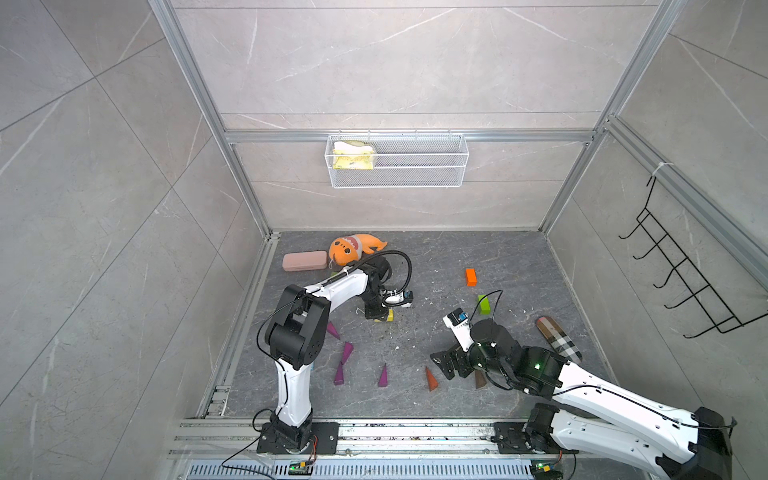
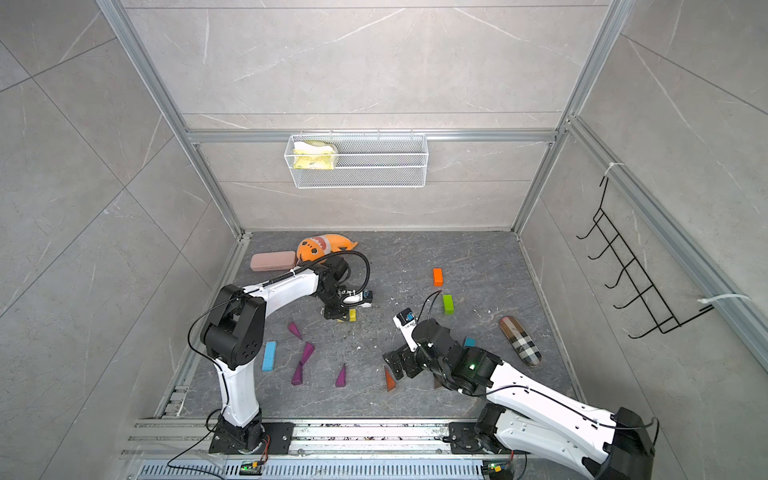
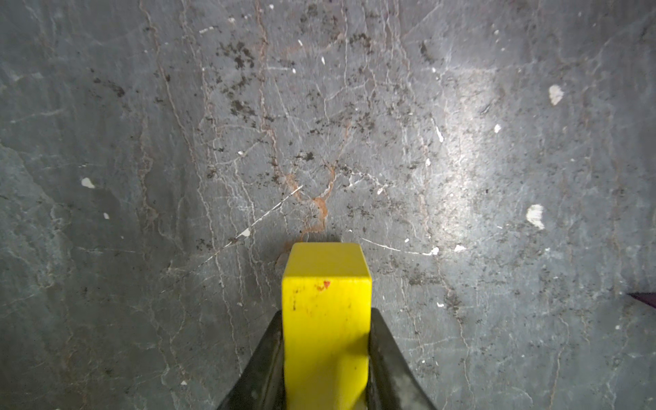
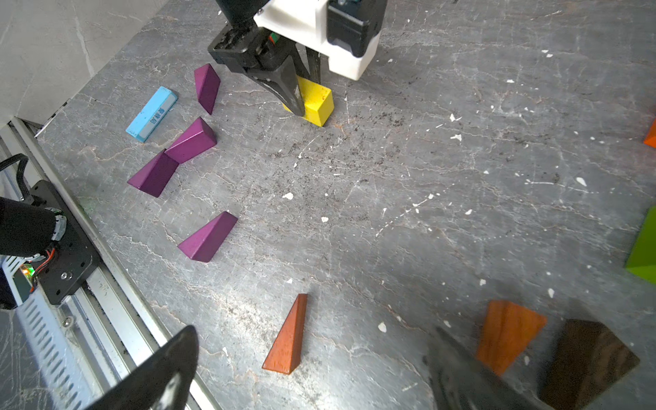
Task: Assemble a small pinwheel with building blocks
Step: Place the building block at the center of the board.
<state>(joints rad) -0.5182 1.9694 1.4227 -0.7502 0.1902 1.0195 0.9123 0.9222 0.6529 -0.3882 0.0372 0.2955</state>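
Note:
My left gripper (image 3: 326,316) is shut on a yellow brick (image 3: 326,284), which is down at the dark stone floor near the middle in both top views (image 1: 388,316) (image 2: 352,314). Several purple wedges (image 4: 209,238) and a light-blue bar (image 4: 152,113) lie to its near left. My right gripper (image 4: 316,332) hangs open and empty over an orange wedge (image 4: 287,337) near the front. Beside it lie another orange wedge (image 4: 507,337) and a brown wedge (image 4: 589,362). An orange brick (image 1: 470,276) and a green brick (image 1: 483,304) lie farther back on the right.
A pink oblong case (image 1: 304,261) and an orange plush shark (image 1: 353,248) sit at the back left. A plaid oblong case (image 1: 559,338) lies at the right. A wire basket (image 1: 397,160) hangs on the back wall, a black hook rack (image 1: 681,270) on the right wall.

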